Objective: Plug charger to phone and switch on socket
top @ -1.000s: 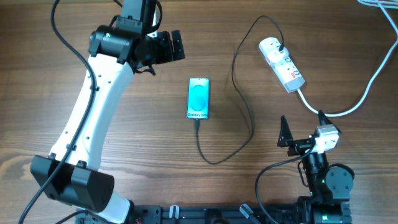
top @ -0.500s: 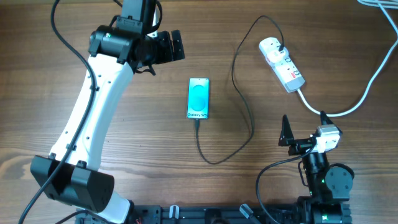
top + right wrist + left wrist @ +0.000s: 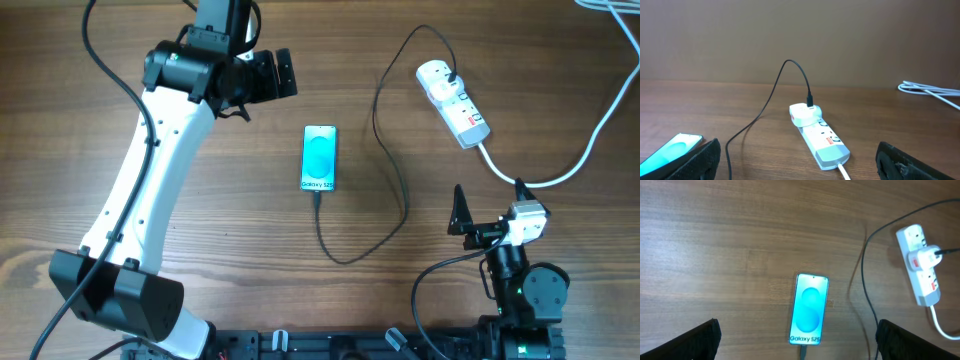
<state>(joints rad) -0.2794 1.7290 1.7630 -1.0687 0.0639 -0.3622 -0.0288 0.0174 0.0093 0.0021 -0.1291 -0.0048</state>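
Charger [image 3: 404, 200] looks plugged into phone [image 3: 319, 157] already; socket [image 3: 455, 103] yet to be switched on. Left gripper [image 3: 281, 75] and right gripper [image 3: 487, 195] held spread.

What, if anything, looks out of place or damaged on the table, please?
Nothing stands out. The phone lies flat and lit, the charger cable loops from its lower edge to the socket strip, and nothing looks spilled or broken.

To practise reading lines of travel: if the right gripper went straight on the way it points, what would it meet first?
Uncertain what comes first dead ahead of the right gripper; the socket and the thick white cable lie near but low, so depth is uncertain and it can't be told whether it would meet them.
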